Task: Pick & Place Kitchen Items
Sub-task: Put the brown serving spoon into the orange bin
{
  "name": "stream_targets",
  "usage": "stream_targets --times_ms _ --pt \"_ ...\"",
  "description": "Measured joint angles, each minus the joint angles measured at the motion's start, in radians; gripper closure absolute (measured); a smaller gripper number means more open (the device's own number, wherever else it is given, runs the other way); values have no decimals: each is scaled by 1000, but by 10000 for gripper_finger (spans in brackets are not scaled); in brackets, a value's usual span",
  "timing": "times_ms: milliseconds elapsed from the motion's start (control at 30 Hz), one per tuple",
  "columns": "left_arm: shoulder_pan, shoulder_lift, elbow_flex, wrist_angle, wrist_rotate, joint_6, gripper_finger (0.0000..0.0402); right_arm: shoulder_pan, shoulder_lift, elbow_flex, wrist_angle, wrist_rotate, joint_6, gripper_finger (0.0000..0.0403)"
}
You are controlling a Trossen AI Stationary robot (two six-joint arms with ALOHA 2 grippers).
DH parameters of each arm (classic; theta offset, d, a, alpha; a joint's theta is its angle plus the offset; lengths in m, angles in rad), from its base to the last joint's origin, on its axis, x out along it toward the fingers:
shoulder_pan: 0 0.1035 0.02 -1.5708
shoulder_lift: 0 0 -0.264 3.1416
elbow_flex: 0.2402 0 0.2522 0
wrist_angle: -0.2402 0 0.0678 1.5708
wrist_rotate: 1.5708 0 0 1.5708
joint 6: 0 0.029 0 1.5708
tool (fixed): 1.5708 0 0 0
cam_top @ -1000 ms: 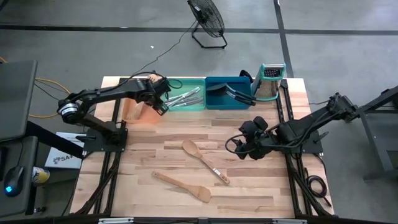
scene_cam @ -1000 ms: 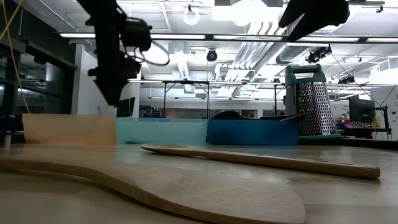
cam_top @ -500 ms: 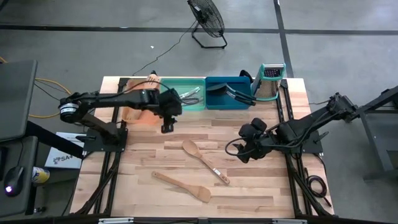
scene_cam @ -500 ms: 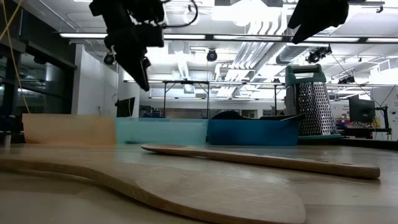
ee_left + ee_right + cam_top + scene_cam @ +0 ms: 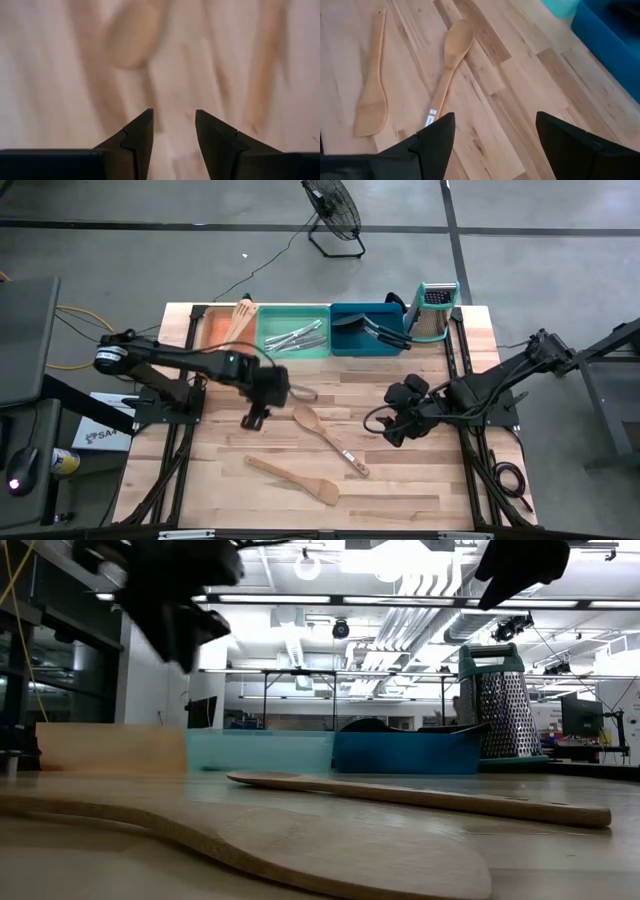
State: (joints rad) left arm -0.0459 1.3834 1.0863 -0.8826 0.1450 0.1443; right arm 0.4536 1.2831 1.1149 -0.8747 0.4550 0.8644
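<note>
My left pincer [image 5: 262, 393], jaws parted and empty, hovers mid-desk beside the pale wooden flat-bladed spatula [image 5: 328, 438]; I should straddle its handle squarely before clenching

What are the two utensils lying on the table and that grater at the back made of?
The spoon and spatula look like pale, unvarnished wood: matte, with faint grain. The grater seems to be shiny perforated steel that catches the light, with a teal top, probably plastic.

Overhead, table-level, two wrist cameras, shared table [image 5: 400, 480]
</note>
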Motion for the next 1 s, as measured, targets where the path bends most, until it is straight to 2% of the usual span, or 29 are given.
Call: stream_targets --times_ms 167,433,733,1000 --pt "-110 0 0 -60 -20 -19 258 0 0 0 0 10 26 133" --pt "-220 22 -1 -54 -54 -151 252 25 0 0 0 14 33 133" --pt "-319 115 0 38 -59 -176 152 82 0 0 -8 26 177 133" --pt "-401 201 -1 109 -131 -220 138 139 0 0 -25 40 292 133"
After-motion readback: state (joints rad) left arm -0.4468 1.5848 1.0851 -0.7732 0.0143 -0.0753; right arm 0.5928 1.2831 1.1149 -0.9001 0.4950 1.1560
